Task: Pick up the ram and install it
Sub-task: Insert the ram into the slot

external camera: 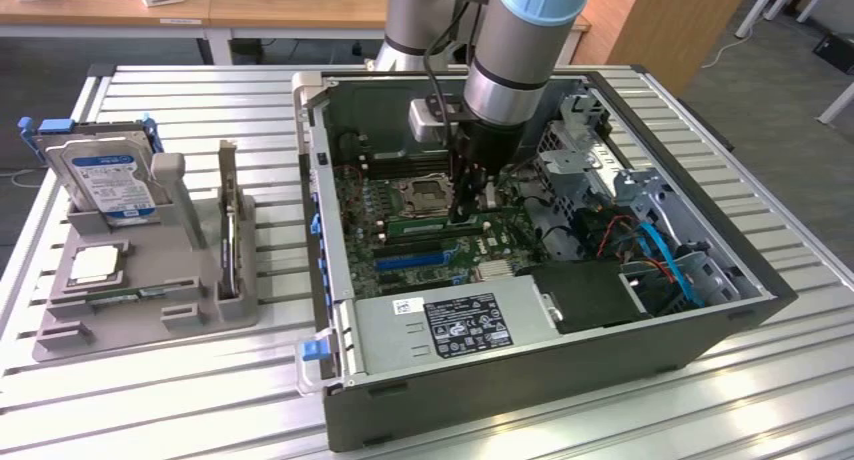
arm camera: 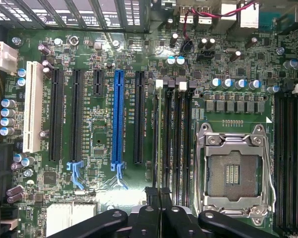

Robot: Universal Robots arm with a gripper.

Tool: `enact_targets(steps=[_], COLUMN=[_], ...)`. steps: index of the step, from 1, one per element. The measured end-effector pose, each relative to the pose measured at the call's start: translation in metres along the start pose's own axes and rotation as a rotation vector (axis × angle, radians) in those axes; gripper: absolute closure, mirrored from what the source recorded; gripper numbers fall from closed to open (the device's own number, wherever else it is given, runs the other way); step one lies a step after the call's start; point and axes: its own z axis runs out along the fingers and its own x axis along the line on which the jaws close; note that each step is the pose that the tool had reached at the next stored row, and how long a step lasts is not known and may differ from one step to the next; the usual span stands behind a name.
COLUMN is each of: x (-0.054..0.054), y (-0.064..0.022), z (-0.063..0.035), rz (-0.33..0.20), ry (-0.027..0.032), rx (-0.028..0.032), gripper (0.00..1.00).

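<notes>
Green ram (external camera: 424,223) — apparently pinched by fingers (arm camera: 152,198), lettering (arm camera: 145,119) illegible

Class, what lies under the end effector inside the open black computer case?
Long black memory slots on the green motherboard, beside the empty silver processor socket. The shut end effector covers one end of the slots; what lies there is hidden.

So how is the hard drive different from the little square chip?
The hard drive stands on edge; the chip lies flat. The hard drive is bigger with a blue label; the chip is small and plain silver. Both sit in the grey holder.
</notes>
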Motion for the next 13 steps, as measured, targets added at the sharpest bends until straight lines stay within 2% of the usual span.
enact_targets(steps=[13], x=[0.0001], y=[0.0000], z=[0.0034], rz=[0.000], ry=[0.0003], rx=[-0.0001], gripper=[0.88])
